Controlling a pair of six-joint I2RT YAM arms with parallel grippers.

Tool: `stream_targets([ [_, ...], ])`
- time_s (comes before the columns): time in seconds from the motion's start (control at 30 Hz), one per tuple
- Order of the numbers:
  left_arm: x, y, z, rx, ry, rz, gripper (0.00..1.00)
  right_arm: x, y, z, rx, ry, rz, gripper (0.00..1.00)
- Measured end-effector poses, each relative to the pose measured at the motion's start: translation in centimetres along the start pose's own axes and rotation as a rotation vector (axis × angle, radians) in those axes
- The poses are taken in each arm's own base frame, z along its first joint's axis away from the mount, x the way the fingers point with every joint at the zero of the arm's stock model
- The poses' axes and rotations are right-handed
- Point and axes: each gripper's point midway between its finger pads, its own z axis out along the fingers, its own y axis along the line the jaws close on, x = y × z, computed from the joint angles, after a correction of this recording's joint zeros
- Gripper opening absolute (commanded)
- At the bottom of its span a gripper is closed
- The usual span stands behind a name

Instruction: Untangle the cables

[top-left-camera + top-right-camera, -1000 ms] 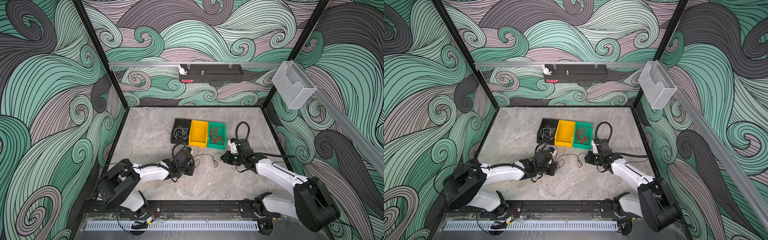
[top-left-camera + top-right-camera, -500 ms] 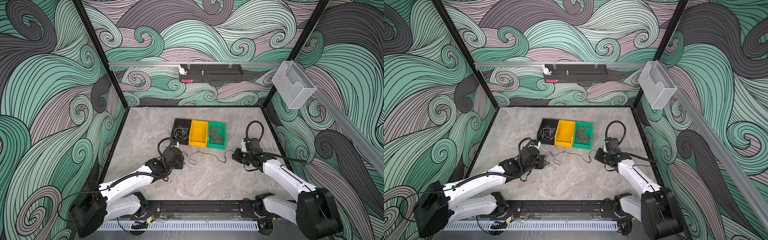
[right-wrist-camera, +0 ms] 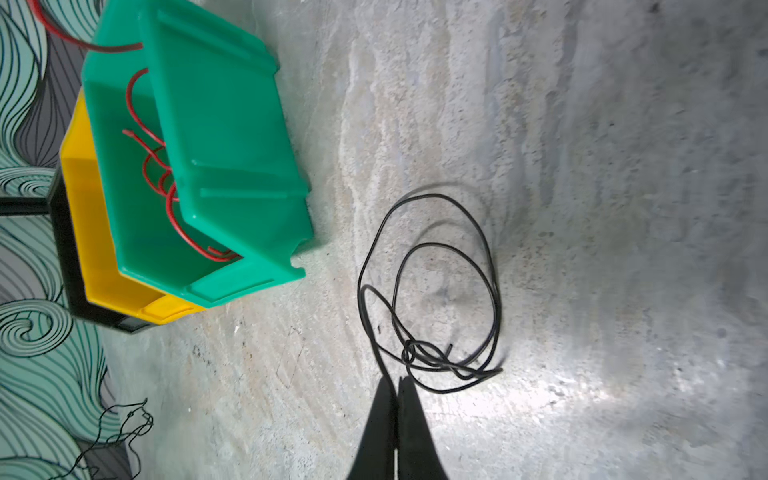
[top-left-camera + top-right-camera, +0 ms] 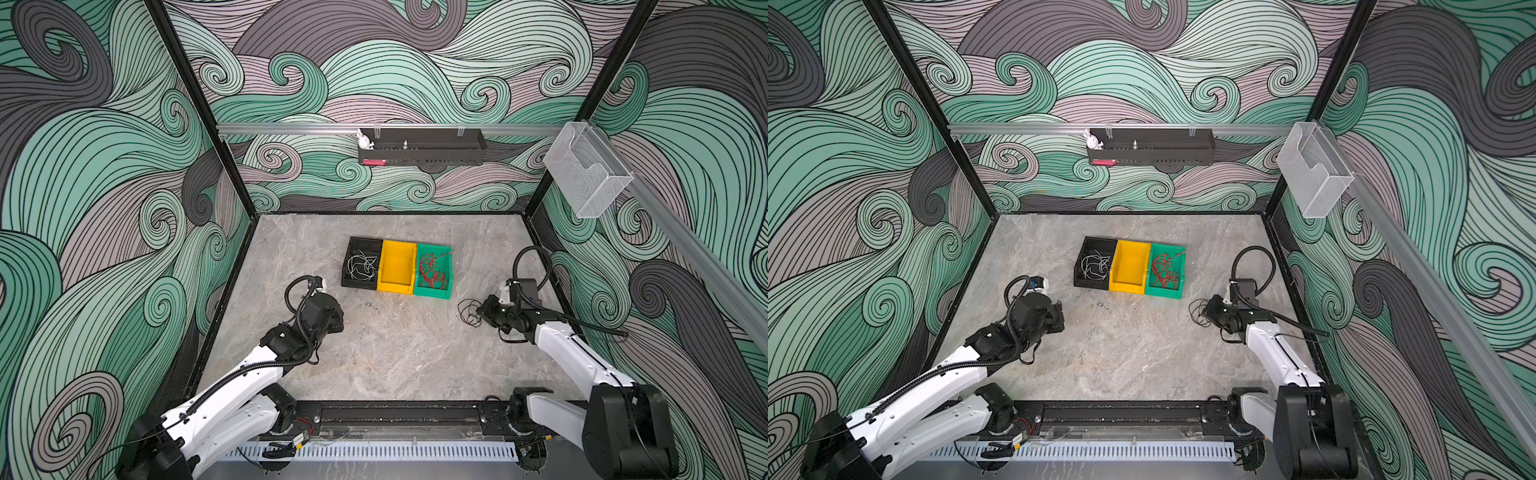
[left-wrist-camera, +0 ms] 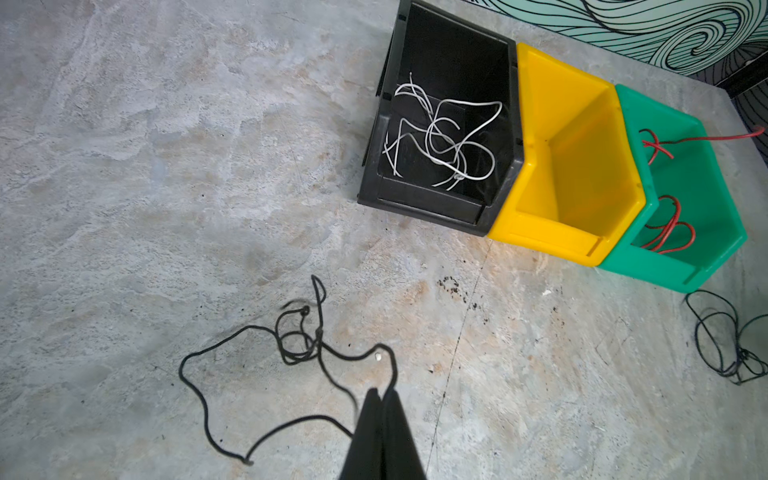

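Grey stone-look surface, wave-patterned walls all round, and things have changed fast. A second ago my two hands were nose to nose in the middle with a black snarl between them. Half a second ago a strand was strung across the widening gap. Now that gap is bare and the hands sit well apart, so the snarl has split into two pieces.

Left side first. My left hand is pinched tight, and its wrist view shows the first black cable running up into the tips. I read that as held. The rest sprawls over the surface with a small clump of loops in its middle.

Centre next: three bins in a row, touching, and none has moved. The black bin has the white cables in it. The yellow bin is empty. The green bin has the red cables, with one red end poking over its rim.

Over to the right. My right hand is pinched tight too, with a strand of the second black cable leading into its tips. Two wide loops lie on the surface near the green bin, with a small twist close to the tips.

My read: the two blacks are free of each other, which was the hard part. Each keeps its own little knot to work out, and the empty yellow bin looks like where they belong. Wire this thin could slip a tight pinch, so I'll go gently.
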Motion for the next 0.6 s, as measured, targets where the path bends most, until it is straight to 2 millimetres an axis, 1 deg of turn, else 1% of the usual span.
stream_targets([
  [0.17,0.5,-0.6,0.0,0.037,0.028,-0.001,0.0,1.2,1.0,0.2,-0.039,0.053,-0.042,0.03],
  [0.3,1.3,-1.5,0.3,0.082,0.075,0.003,0.0,2.3,2.7,-0.3,-0.076,0.069,-0.102,0.04],
  [0.37,1.7,-2.3,0.3,0.117,0.107,0.003,0.0,2.8,3.9,-0.8,-0.104,0.07,-0.141,0.04],
  [0.47,1.5,-3.7,0.0,0.178,0.133,-0.009,0.0,3.8,5.4,-1.4,-0.136,0.085,-0.191,0.05],
  [0.6,1.4,-5.4,-0.4,0.249,0.144,-0.014,0.0,5.6,6.7,-1.6,-0.16,0.136,-0.247,0.05],
])
